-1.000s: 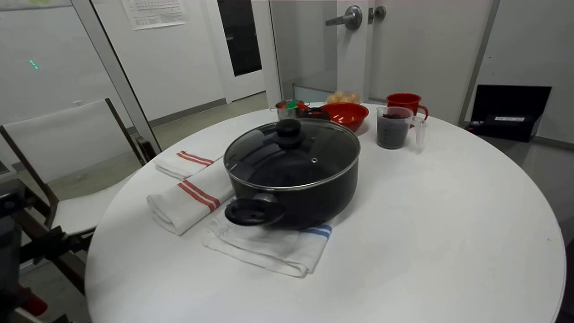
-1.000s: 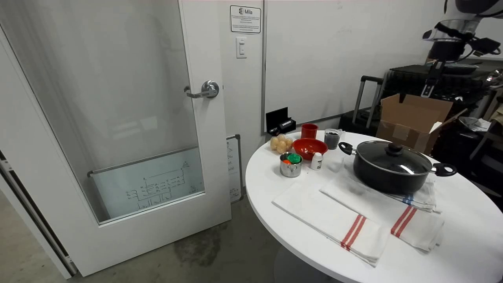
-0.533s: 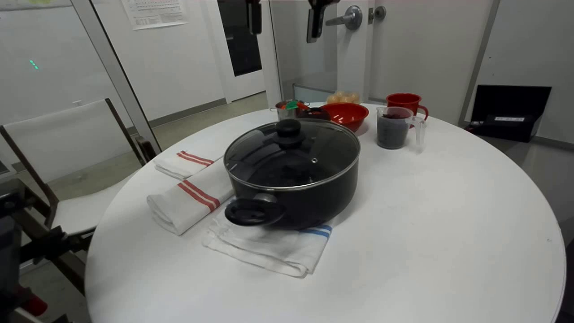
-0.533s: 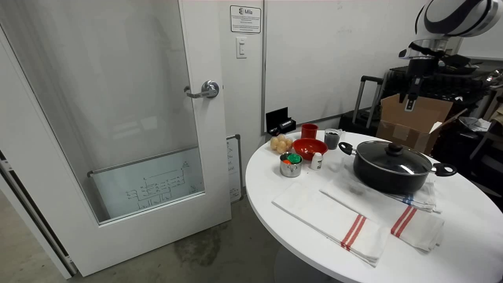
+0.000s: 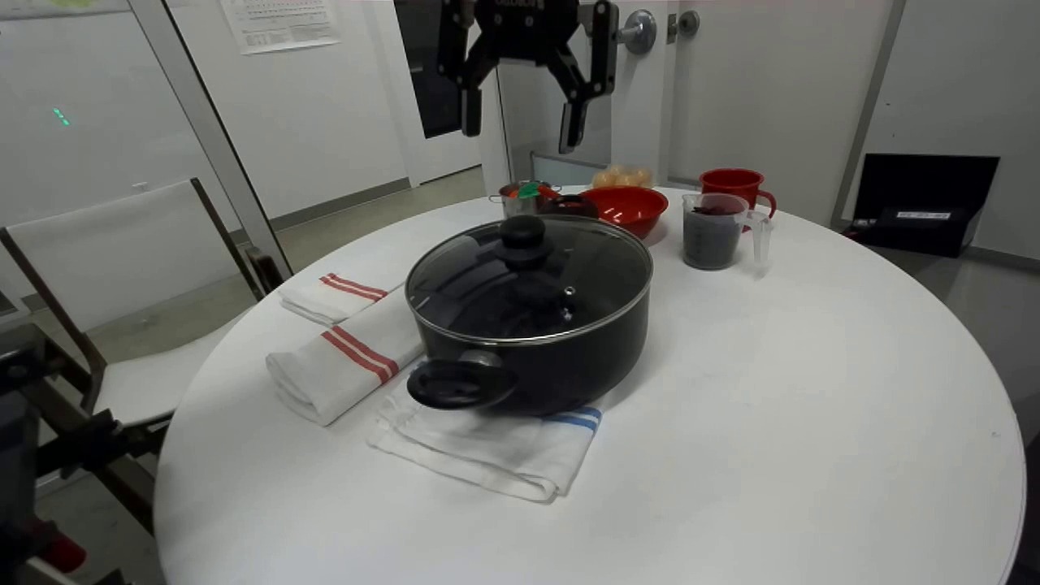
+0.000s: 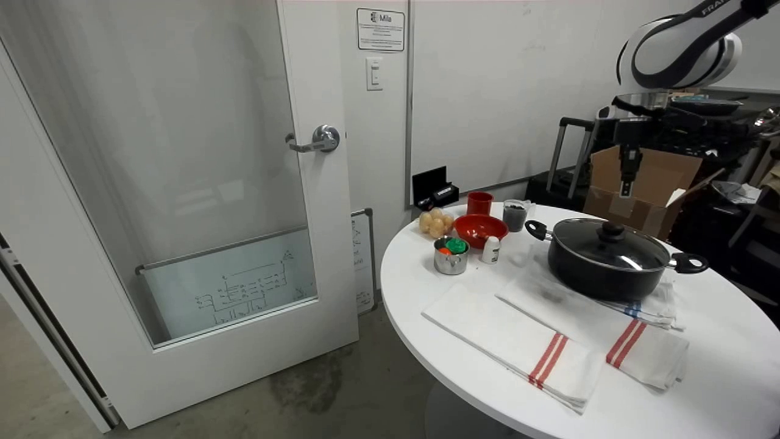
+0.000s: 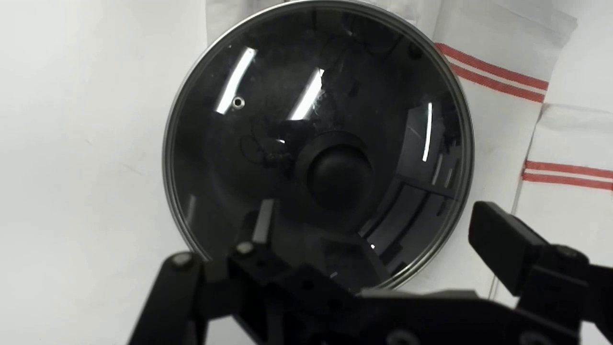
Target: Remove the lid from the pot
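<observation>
The round glass lid (image 5: 455, 280) sits on the dark pot (image 5: 569, 370), its black knob (image 5: 522, 233) upright at the centre. In an exterior view the lid (image 6: 576, 239) and the pot (image 6: 600, 283) also show, with a short handle on each side. My gripper (image 5: 522, 136) is open and empty, pointing down above the lid and apart from it. It also hangs above the pot in an exterior view (image 6: 626, 188). In the wrist view the lid (image 7: 287, 139) and knob (image 7: 340, 177) lie below and ahead of the open fingers (image 7: 378, 220); the pot is mostly hidden under the lid.
Folded white towels (image 6: 518, 341) lie under and beside the pot. A red bowl (image 5: 630, 210), measuring cup (image 5: 709, 240), red mug (image 5: 731, 180) and small metal pot (image 6: 451, 263) stand on the round white table (image 5: 812, 422). A small white bottle (image 6: 491, 250) stands near the bowl.
My gripper has come down into view and moved over the pot, its fingers staying open. The lid and the pot have not moved.
</observation>
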You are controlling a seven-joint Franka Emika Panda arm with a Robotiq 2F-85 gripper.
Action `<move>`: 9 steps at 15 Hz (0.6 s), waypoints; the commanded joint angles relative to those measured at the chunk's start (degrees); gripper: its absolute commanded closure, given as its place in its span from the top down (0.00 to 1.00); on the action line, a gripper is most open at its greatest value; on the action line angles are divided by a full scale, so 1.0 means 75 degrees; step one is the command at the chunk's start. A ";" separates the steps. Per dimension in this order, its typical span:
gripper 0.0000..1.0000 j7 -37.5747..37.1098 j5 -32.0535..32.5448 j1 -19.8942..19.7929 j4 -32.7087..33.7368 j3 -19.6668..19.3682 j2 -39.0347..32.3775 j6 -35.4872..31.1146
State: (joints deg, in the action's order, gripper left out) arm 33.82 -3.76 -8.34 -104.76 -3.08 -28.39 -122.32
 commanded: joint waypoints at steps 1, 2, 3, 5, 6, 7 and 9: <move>1.00 -0.0319 0.0455 -0.0031 0.0299 0.0107 -0.0325 0.0166; 1.00 -0.0382 0.0553 -0.0017 0.0297 0.0119 -0.0371 0.0138; 1.00 -0.0427 0.0612 -0.0010 0.0294 0.0150 -0.0427 0.0102; 1.00 -0.0486 0.0699 0.0005 0.0258 0.0206 -0.0529 -0.0005; 1.00 -0.0532 0.0736 0.0012 0.0243 0.0229 -0.0567 -0.0041; 1.00 -0.0604 0.0779 0.0031 0.0189 0.0252 -0.0609 -0.0146; 1.00 -0.0696 0.0816 0.0041 0.0123 0.0298 -0.0678 -0.0271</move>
State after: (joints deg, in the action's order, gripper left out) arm 30.77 0.72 -8.10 -104.29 -1.54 -32.16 -123.11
